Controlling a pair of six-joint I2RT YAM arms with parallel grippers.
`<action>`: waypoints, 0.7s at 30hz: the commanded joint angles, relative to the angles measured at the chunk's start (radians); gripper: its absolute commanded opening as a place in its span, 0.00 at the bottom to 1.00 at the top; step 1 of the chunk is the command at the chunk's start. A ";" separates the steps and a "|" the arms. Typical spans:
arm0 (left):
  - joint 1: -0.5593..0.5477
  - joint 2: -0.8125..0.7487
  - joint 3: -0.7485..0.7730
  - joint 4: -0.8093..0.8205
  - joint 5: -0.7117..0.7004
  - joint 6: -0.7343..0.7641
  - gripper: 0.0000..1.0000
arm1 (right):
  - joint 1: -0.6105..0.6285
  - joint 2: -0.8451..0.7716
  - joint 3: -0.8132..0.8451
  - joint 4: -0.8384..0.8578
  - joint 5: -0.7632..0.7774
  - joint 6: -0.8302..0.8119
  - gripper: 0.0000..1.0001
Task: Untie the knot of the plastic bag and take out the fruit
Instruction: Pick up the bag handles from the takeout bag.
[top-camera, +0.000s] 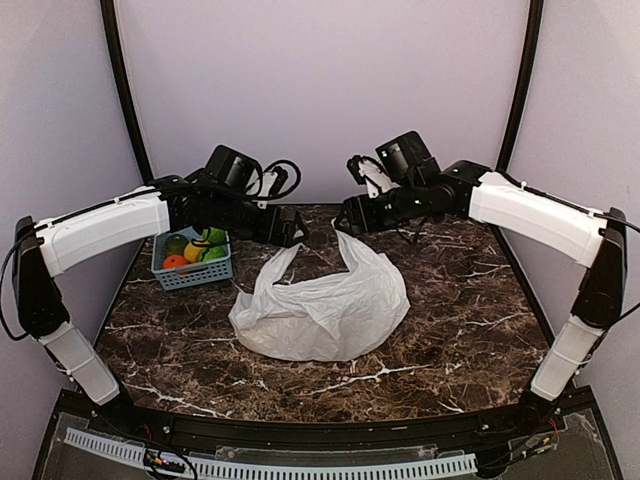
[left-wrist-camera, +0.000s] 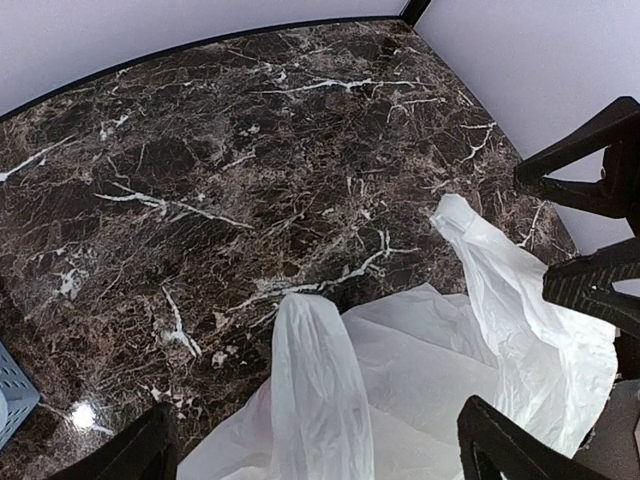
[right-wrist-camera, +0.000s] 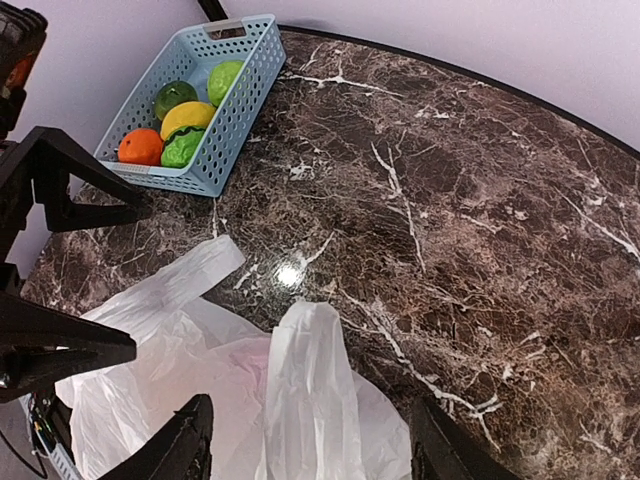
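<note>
The white plastic bag (top-camera: 325, 310) lies flat and slack in the middle of the table. Its two loop handles stand apart, and no knot shows. My left gripper (top-camera: 296, 228) is open, and in its wrist view (left-wrist-camera: 318, 408) one handle (left-wrist-camera: 315, 380) rises between the wide-spread fingers. My right gripper (top-camera: 345, 217) is open too, and in its wrist view (right-wrist-camera: 315, 402) the other handle (right-wrist-camera: 305, 390) stands between its fingers. Several fruits (top-camera: 195, 248), orange, yellow and green, lie in the blue basket (top-camera: 195, 277). They also show in the right wrist view (right-wrist-camera: 185, 120).
The blue lattice basket (right-wrist-camera: 235, 120) stands at the back left, under my left forearm. The table is dark veined marble (top-camera: 470, 330), with black frame posts and lilac walls round it. The two grippers face each other closely above the bag's far edge.
</note>
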 joint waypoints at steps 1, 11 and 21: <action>0.006 0.039 0.052 -0.031 0.043 0.018 0.97 | 0.009 0.043 0.054 -0.021 -0.008 -0.028 0.64; 0.011 0.118 0.102 -0.034 0.063 0.030 0.64 | 0.011 0.132 0.128 -0.050 -0.046 -0.056 0.46; 0.013 0.099 0.171 -0.047 0.039 0.037 0.04 | -0.032 0.086 0.185 -0.069 -0.079 -0.070 0.02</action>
